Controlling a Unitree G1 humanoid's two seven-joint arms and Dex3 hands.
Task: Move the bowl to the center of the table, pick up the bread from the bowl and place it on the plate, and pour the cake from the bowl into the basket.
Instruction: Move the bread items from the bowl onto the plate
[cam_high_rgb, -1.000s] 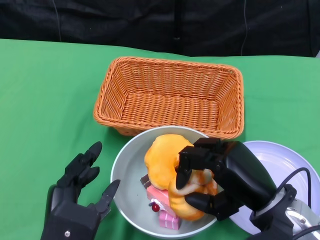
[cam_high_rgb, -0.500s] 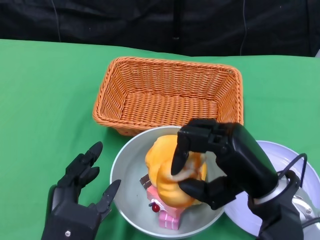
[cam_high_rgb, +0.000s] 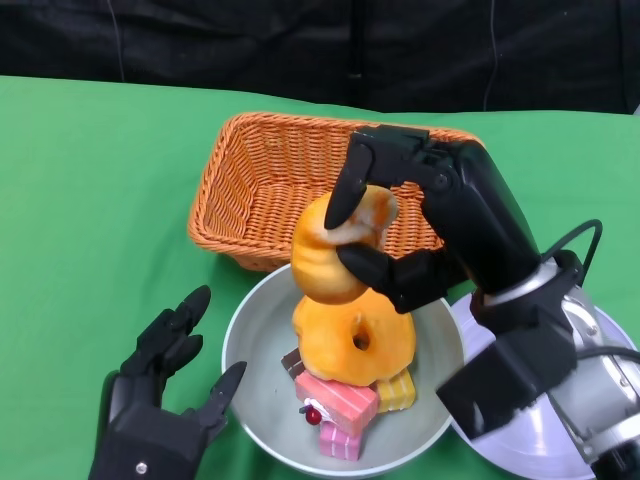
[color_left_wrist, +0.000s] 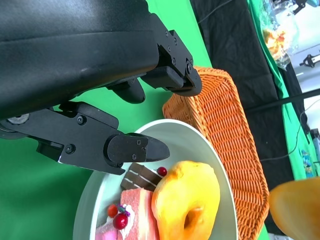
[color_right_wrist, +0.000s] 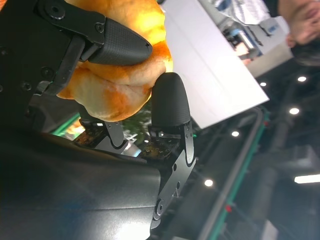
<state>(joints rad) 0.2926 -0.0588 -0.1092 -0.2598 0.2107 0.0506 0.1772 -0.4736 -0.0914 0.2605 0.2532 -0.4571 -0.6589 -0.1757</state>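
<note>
Head view, left to right: left hand (cam_high_rgb: 160, 400) sits empty, fingers spread, beside the bowl (cam_high_rgb: 250, 330). Right hand (cam_high_rgb: 440, 225) pinches one bread (cam_high_rgb: 335, 250) above the bowl, plate (cam_high_rgb: 575, 440) far right. Looks soft and light, so grip the thick rim gently. Left wrist view shows the cake (color_left_wrist: 132, 215) clearer.

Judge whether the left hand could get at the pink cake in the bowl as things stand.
Probably yes. The left hand is open beside the bowl, and the pink cake lies uncovered near that rim; the right hand holds a bread well above.
</note>
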